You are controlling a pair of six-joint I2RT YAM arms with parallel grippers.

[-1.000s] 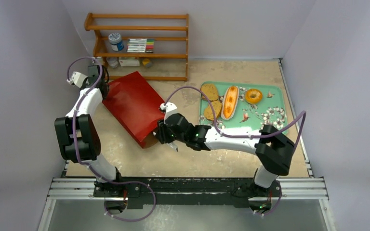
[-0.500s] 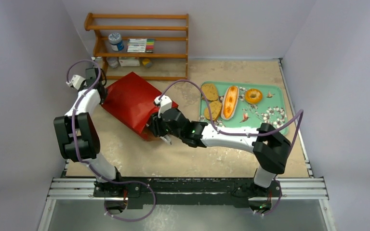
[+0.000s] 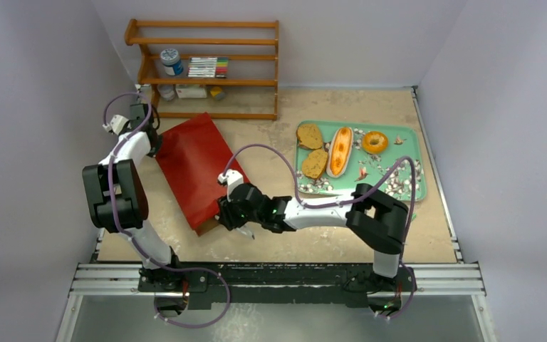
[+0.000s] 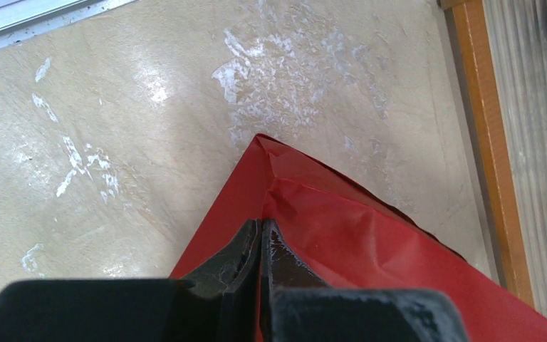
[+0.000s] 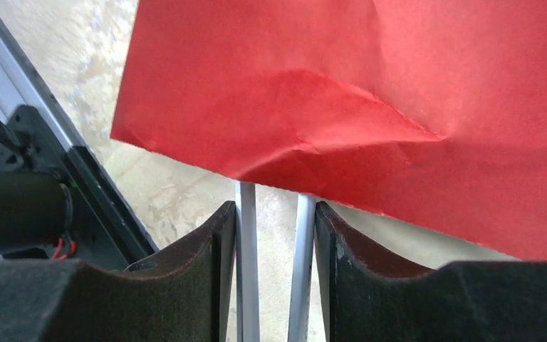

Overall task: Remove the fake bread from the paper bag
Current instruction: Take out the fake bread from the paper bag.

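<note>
The right wrist view reveals metal tongs point(image 5: 246, 271) gripped in the half-closed right gripper point(image 5: 274, 211), tips hidden by the paper bag point(image 5: 399, 107); the left gripper point(image 4: 262, 228) clamps its far corner.

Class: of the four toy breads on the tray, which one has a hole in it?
The golden ring bagel, the rightmost one; the other three are solid.
</note>
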